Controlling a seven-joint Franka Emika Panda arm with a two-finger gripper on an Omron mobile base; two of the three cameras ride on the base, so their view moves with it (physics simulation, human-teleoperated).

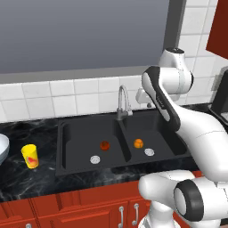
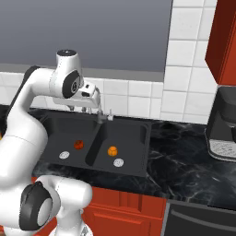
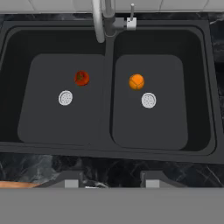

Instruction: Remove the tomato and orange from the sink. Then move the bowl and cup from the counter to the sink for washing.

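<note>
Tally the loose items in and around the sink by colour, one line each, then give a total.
Dark red: 1, the tomato in the left basin of the sink.
Bright orange: 1, the orange in the right basin.
Yellow: 1, the cup on the counter.
Pale bluish-white: 1, the bowl at the counter's left edge.
Total: 4.

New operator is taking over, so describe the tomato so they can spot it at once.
Find the black double-basin sink under the steel faucet. The tomato lies in the left basin, just above its round silver drain. It is the darker, redder ball; the orange in the right basin is brighter.
</note>
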